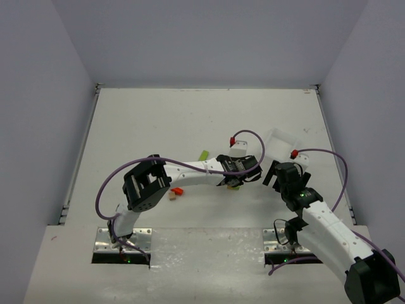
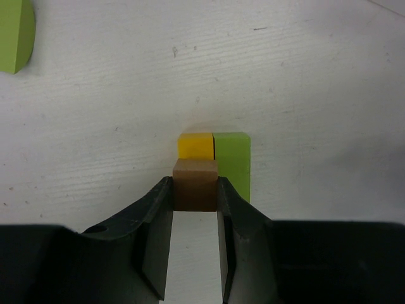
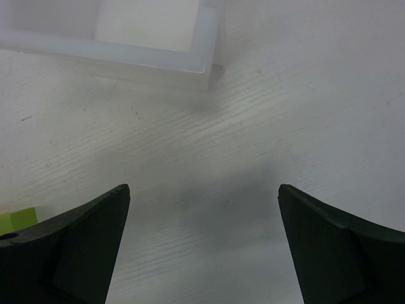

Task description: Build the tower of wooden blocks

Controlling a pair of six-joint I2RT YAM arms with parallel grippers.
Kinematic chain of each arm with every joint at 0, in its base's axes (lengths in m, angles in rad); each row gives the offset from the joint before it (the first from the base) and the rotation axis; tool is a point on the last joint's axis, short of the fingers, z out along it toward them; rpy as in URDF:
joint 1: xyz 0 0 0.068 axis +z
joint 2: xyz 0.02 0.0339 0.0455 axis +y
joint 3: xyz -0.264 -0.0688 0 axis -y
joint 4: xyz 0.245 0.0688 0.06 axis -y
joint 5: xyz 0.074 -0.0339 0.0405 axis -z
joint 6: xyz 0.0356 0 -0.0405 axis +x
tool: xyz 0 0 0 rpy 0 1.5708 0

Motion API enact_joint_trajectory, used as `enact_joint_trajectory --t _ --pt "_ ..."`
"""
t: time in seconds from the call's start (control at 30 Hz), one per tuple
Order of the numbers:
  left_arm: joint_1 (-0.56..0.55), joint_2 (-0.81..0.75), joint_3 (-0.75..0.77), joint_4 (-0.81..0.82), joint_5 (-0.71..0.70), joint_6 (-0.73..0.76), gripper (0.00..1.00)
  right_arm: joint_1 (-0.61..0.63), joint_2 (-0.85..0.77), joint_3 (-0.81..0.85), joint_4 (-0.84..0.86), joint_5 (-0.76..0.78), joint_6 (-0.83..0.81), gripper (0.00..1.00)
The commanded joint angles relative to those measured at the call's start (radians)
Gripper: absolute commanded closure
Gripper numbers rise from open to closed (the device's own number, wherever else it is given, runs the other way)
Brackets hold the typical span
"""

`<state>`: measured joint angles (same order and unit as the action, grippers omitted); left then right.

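Note:
My left gripper [image 2: 195,190] is shut on a plain tan wood block [image 2: 195,172], held on top of a yellow block [image 2: 195,145] beside a lime green block [image 2: 233,161]. Those two lie side by side on the table, touching. From above, the left gripper [image 1: 233,182] sits at the table's middle and partly hides them. No taller tower shows in any view. A second lime green block [image 1: 203,154] lies to its upper left, and a red-orange block [image 1: 178,190] and a tan block [image 1: 171,196] lie by the left arm. My right gripper [image 3: 204,190] hangs open over bare table.
A white square tray [image 1: 285,139] stands at the right, just beyond the right gripper [image 1: 282,171]; its corner [image 3: 205,60] shows in the right wrist view. A green block edge [image 3: 18,220] shows at that view's lower left. Grey walls enclose the table.

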<state>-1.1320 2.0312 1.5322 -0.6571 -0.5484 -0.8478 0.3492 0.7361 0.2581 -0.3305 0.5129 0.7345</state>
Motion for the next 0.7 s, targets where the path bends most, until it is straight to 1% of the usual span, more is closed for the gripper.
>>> enact_joint_trajectory --t 0.0,0.23,0.4,0.67 --pt "-0.011 0.014 0.041 0.004 -0.021 -0.014 0.76 -0.003 -0.01 0.0 0.011 0.02 0.017 0.01" --pt "-0.011 0.019 0.039 0.007 -0.022 -0.016 0.75 -0.003 -0.014 0.0 0.01 0.021 0.018 0.01" --pt "-0.011 0.021 0.039 0.011 -0.02 -0.017 0.71 -0.003 -0.012 0.0 0.011 0.026 0.019 0.01" --pt "-0.009 0.021 0.037 0.014 -0.017 -0.021 0.69 -0.003 -0.011 0.0 0.011 0.027 0.019 0.01"
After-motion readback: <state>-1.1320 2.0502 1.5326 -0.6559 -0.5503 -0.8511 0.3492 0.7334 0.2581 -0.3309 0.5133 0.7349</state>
